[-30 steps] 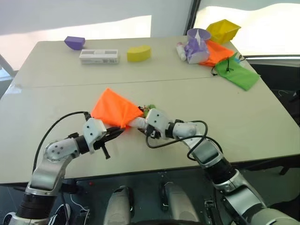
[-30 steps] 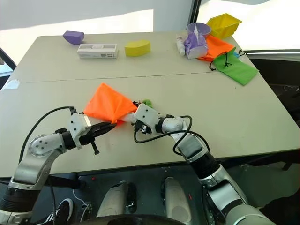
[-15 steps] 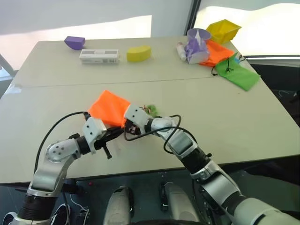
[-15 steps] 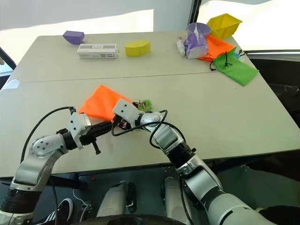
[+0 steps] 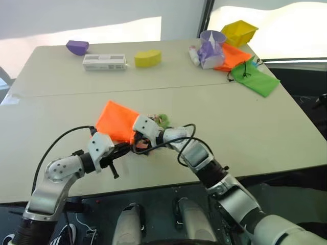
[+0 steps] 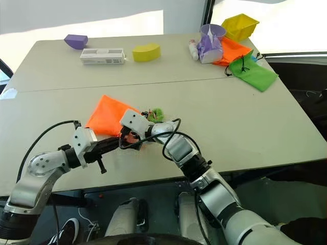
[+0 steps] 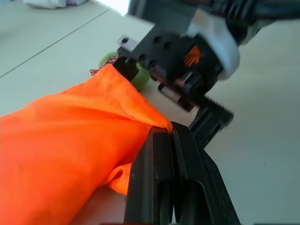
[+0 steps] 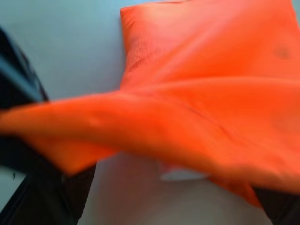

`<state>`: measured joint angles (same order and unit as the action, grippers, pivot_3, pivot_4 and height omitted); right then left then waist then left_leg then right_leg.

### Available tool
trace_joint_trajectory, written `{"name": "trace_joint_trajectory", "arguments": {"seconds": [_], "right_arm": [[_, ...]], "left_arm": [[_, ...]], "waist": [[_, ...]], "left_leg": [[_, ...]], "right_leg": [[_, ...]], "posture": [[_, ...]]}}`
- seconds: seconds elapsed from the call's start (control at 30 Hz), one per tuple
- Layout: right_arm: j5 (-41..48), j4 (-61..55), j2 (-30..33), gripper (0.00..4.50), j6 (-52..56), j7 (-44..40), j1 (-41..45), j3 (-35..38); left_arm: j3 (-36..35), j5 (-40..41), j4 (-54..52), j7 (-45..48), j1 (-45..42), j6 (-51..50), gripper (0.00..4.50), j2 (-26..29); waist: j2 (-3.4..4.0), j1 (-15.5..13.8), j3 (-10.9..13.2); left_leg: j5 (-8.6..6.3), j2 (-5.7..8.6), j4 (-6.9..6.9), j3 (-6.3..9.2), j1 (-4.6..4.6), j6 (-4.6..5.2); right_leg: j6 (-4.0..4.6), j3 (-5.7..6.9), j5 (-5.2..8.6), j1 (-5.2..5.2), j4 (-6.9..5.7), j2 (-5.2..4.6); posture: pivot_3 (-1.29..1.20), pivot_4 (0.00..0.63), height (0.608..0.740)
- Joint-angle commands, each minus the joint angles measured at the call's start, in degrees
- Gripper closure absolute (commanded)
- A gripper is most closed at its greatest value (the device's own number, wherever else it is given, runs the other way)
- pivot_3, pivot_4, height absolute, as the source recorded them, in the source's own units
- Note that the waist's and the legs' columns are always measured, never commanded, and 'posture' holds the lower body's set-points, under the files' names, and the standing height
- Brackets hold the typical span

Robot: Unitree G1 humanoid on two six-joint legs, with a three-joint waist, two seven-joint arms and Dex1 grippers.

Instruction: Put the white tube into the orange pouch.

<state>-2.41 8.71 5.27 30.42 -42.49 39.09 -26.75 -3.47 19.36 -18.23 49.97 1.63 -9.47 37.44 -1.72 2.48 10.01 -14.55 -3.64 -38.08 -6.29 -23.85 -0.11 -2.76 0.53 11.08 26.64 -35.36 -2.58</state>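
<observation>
The orange pouch (image 5: 115,120) lies on the table near the front, its green pompom (image 5: 162,120) beside the mouth. My left gripper (image 5: 127,147) is shut on the near edge of the pouch's mouth (image 7: 161,129) and holds it lifted. My right gripper (image 5: 137,144) reaches into that mouth from the right. Its fingers (image 8: 47,197) stand wide apart, open, under the raised fabric. The white tube is mostly hidden; a small white patch (image 8: 182,174) shows beneath the orange fold between the right fingers.
Along the far edge lie a purple block (image 5: 77,47), a long white box (image 5: 104,62) and a yellow block (image 5: 147,57). At the far right are a purple cup (image 5: 212,41), a white bottle (image 5: 193,53), another orange pouch (image 5: 232,55), a lime-green pouch (image 5: 255,80) and a yellow bin (image 5: 239,31).
My right gripper moved left into the pouch's mouth and its fingers spread open. The white tube, seen at the mouth a second ago, is now covered by fabric. The left gripper kept its hold.
</observation>
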Motion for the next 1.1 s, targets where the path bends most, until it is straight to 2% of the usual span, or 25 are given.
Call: {"name": "trace_joint_trajectory", "arguments": {"seconds": [0.03,0.13,0.3,0.4,0.47,0.6,0.77,1.1], "right_arm": [[2.34,-8.38,1.32,0.09,2.47,-2.51,0.6,1.1],[3.13,-12.05,4.62,0.09,3.9,-4.51,-0.01,1.61],[6.16,-17.89,15.65,0.09,0.19,-10.22,-5.94,5.55],[6.95,-16.43,18.39,0.09,-2.93,-9.14,-7.46,9.01],[4.82,-12.42,18.52,0.09,-6.88,-5.88,-6.52,10.18],[3.21,-5.02,14.52,0.09,-9.51,0.43,-3.04,11.61],[2.69,-1.58,11.22,0.09,-10.44,1.37,-1.1,10.17],[0.29,11.92,6.68,0.09,-12.16,3.24,2.95,8.88]], "left_arm": [[-1.04,0.6,-0.64,0.76,-0.36,1.02,4.5,0.59],[-1.05,1.09,-0.36,1.24,-0.66,0.96,4.5,0.59],[-2.57,2.43,-1.05,3.4,0.81,0.07,4.5,2.23],[-5.15,4.39,-0.64,5.87,2.63,-0.19,4.5,4.46],[-7.07,5.76,-0.15,7.26,3.39,-0.6,4.5,5.9],[-9.9,6.39,1.79,9.56,4.15,0.19,4.5,8.32],[-11.45,6.65,2.82,10.82,4.16,0.31,4.5,9.15],[-9.67,5.81,2.08,9.7,4.52,1.06,4.5,7.65]], "waist": [[0.0,0.03,0.0],[0.0,0.05,0.0],[0.0,-0.32,0.0],[0.0,0.1,0.0],[-0.01,0.52,0.0],[0.0,0.87,0.01],[0.01,0.91,0.01],[0.01,1.19,0.01]], "left_leg": [[0.0,0.0,0.0,0.0,0.01,0.0],[-0.01,0.0,0.0,0.0,0.01,-0.01],[-0.01,0.0,0.06,0.01,-0.02,-0.01],[-0.01,0.03,0.06,-0.04,-0.13,-0.01],[-0.01,0.02,0.06,-0.08,-0.14,-0.02],[-0.01,0.01,0.07,0.01,-0.06,-0.01],[0.0,-0.11,0.13,0.04,-0.11,-0.01],[0.01,-0.05,0.11,-0.09,-0.18,-0.02]], "right_leg": [[0.0,0.0,0.0,0.0,0.0,0.0],[0.01,0.0,-0.01,0.02,-0.01,0.0],[0.0,0.03,0.01,0.02,0.07,-0.01],[0.0,0.02,0.01,0.06,0.22,-0.07],[0.01,-0.02,-0.01,0.14,0.21,-0.05],[0.16,0.03,-0.1,0.14,0.13,0.07],[0.18,0.1,-0.1,0.17,0.12,0.11],[0.16,0.06,-0.09,0.18,0.16,-0.01]], "posture": [[0.0,0.15,0.74],[0.0,0.15,0.74],[0.0,0.15,0.74],[0.0,0.15,0.74],[0.0,0.15,0.74],[0.0,0.15,0.74],[0.0,0.15,0.74],[0.0,0.15,0.74]]}}
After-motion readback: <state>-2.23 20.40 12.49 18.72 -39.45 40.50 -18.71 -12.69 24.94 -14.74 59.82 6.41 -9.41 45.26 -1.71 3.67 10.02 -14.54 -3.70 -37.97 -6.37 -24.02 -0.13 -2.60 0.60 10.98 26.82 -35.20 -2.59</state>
